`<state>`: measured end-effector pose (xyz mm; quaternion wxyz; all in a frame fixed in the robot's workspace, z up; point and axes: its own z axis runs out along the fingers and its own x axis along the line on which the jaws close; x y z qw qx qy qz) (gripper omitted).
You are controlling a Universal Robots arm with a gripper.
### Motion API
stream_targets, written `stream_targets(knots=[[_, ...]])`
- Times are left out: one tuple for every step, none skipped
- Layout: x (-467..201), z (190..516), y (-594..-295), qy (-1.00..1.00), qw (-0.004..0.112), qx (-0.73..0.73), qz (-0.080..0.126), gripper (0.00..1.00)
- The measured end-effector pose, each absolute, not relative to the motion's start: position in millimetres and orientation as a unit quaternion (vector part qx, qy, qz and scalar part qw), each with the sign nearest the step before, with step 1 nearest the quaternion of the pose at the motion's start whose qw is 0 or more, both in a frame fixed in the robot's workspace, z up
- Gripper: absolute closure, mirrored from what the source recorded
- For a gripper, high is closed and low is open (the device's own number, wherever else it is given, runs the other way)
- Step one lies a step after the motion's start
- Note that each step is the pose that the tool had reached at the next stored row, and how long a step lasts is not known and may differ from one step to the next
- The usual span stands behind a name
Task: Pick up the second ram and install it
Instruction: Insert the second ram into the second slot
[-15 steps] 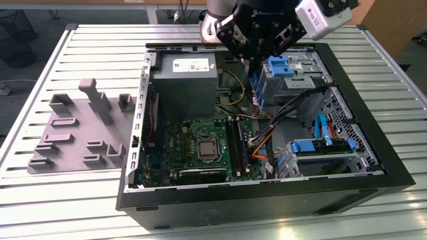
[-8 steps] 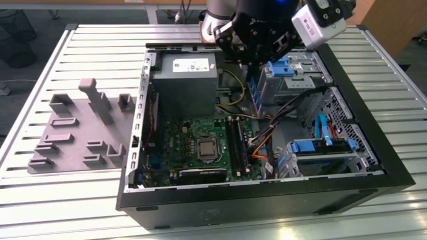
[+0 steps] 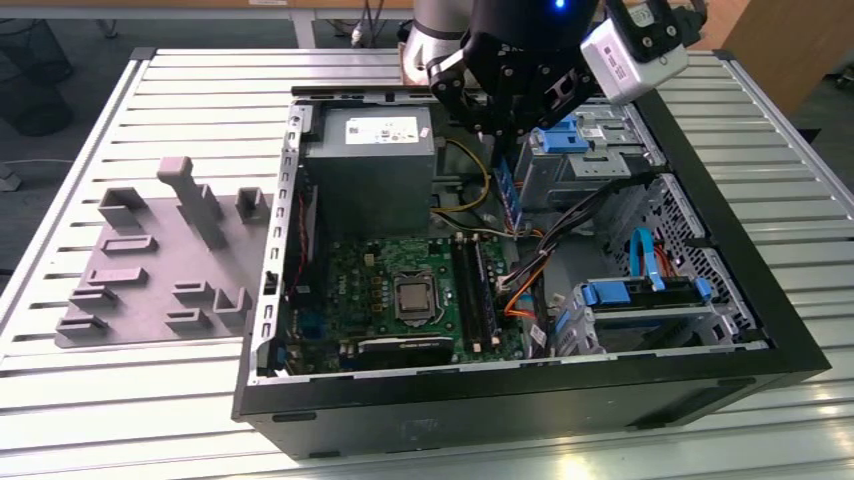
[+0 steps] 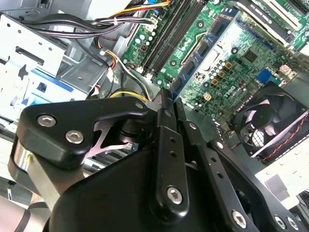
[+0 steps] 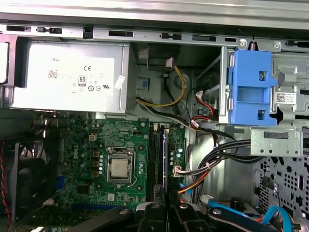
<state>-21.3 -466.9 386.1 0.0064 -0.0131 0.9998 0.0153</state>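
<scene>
The gripper (image 3: 514, 125) hung over the open computer case (image 3: 747, 375), near its far wall, between the power supply (image 3: 370, 150) and the blue drive bracket (image 3: 571, 135). Its fingers (image 4: 165, 121) were pressed together on the second ram (image 3: 507, 185), a slim blue stick held on edge below them, above the motherboard (image 3: 387, 270). In the first wrist view the stick (image 5: 164, 159) ran along the memory slots (image 5: 153, 154).
</scene>
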Motion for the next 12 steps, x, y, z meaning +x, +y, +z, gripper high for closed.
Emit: stream_targets(knots=[[-21.3,386.1,-466.9,1.000,0.006,-0.013,0.015,0.86],[-21.3,386.0,-466.9,1.000,0.006,-0.013,0.015,0.86],[-21.3,386.0,-466.9,1.000,0.006,-0.013,0.015,0.86],[-21.3,385.9,-466.9,1.000,0.006,-0.013,0.015,0.86],[-21.3,385.9,-466.9,1.000,0.006,-0.013,0.015,0.86],[-21.3,385.9,-466.9,1.000,0.006,-0.013,0.015,0.86],[-21.3,385.9,-466.9,1.000,0.006,-0.013,0.015,0.86],[-21.3,385.9,-466.9,1.000,0.006,-0.013,0.015,0.86],[-21.3,385.9,-466.9,1.000,0.006,-0.013,0.015,0.86],[-21.3,385.9,-466.9,1.000,0.006,-0.013,0.015,0.86],[-21.3,385.9,-466.9,1.000,0.006,-0.013,0.015,0.86],[-21.3,385.9,-466.9,1.000,0.006,-0.013,0.015,0.86]])
